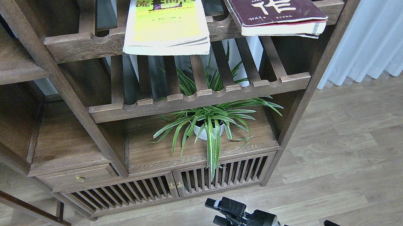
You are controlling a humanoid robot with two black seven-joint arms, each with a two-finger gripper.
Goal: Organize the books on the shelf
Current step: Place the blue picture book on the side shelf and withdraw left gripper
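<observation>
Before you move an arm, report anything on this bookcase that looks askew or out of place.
Two books lie flat on the upper slatted rack, overhanging its notched front rail: the yellow-green book and the maroon book, which sits skewed with worn, curling page corners. The spider plant pokes leaves up through the slats above it.

You face a dark brown wooden cabinet point(73, 116) with slatted racks point(199, 90) and slatted doors point(172, 188), standing on pale wood-plank flooring point(362, 155). At the frame's right hangs a white pleated curtain point(384, 20); a potted spider plant point(208, 125) sits centre.
</observation>
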